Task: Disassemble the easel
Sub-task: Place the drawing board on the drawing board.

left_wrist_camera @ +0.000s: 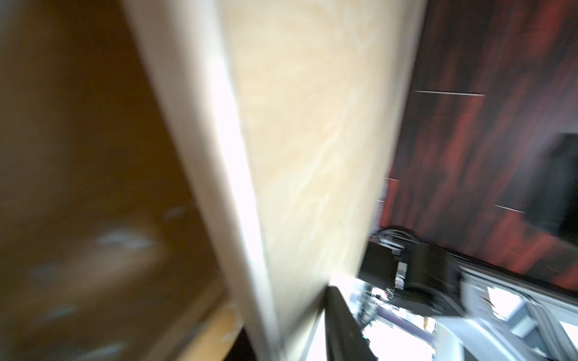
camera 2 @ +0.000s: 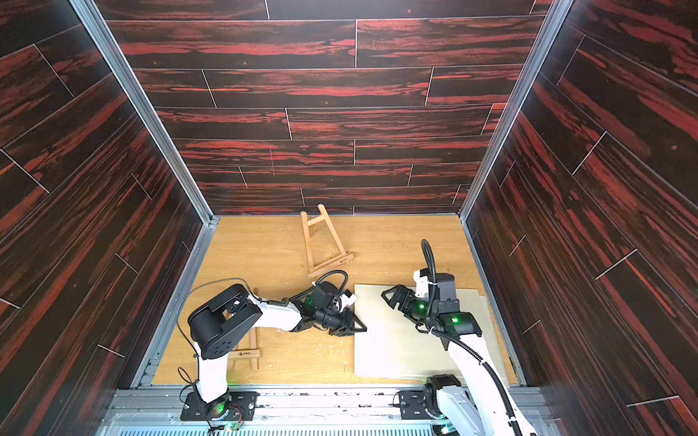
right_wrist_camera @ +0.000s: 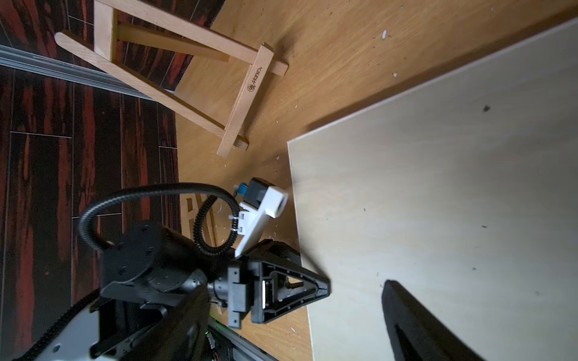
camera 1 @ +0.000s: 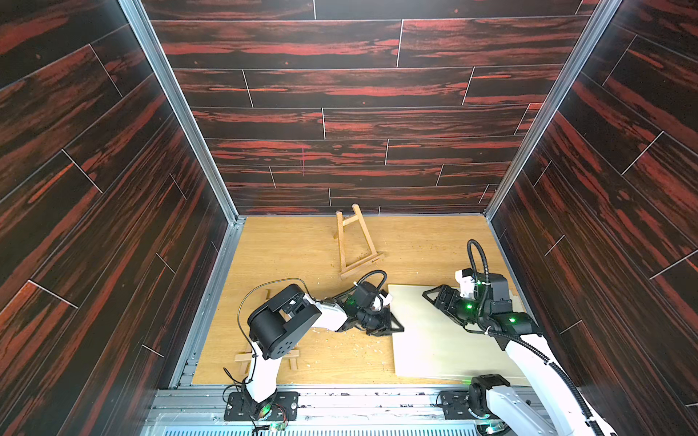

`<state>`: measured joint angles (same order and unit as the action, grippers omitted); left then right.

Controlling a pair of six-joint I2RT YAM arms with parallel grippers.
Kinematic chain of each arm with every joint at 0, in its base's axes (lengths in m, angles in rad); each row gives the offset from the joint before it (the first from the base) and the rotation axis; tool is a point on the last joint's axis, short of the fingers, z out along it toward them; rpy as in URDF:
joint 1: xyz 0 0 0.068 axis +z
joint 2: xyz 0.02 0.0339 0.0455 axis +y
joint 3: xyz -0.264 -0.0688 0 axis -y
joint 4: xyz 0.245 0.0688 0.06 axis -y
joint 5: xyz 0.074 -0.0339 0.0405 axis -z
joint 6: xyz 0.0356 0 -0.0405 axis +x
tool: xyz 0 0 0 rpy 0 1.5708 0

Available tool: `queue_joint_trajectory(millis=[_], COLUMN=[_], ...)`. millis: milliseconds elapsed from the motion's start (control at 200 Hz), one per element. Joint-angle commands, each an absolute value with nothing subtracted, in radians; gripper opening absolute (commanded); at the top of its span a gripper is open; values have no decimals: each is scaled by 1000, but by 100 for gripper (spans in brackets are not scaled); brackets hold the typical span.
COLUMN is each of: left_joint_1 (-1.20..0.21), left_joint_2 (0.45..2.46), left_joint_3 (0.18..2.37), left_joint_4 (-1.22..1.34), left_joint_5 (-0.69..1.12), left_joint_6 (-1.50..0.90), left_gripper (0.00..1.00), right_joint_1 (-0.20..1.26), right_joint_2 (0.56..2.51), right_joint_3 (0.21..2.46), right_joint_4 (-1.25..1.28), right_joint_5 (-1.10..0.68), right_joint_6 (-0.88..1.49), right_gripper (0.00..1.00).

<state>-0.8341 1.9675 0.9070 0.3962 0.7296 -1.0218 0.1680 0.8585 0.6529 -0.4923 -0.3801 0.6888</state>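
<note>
The pale wooden easel (camera 1: 362, 266) sits mid-frame by the back wall, with open table (camera 1: 287, 245) around it. Its ledge bears a stamped logo, the word unclear. A smooth cream board (camera 1: 434, 351) lies flat at lower right. The left tool (camera 1: 396, 325) is at the board's left edge, and I cannot tell its grip. The right tool (camera 1: 428, 295) hovers spread above, holding nothing.

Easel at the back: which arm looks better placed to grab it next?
Probably the right. The right gripper hangs open and empty above the pale board, and its wrist view shows the easel. The left gripper sits low at the board's edge.
</note>
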Motion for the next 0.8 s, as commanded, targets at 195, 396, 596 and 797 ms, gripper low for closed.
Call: queue_joint_trajectory(millis=[195,396,596,797], left_joint_1=[-831,-830,-830,-830], left_joint_2=[1940,1929,1912,1880], left_joint_3=[972,1014,1039,1078], left_joint_4=[220,118,37,-33], left_joint_5=[621,607,575,555], left_joint_6=[-922,-880,-842,-804], left_gripper=[40,49,68,82], right_joint_1=[173,173,172,173], right_joint_2=[862,874,891,906], right_joint_3=[637,639,642,647], right_joint_4=[-476,-470,-453,-441], right_joint_5=[-373,-376,-379,-385], right_joint_6=[700,696,698,698], right_gripper=[89,89,89,89])
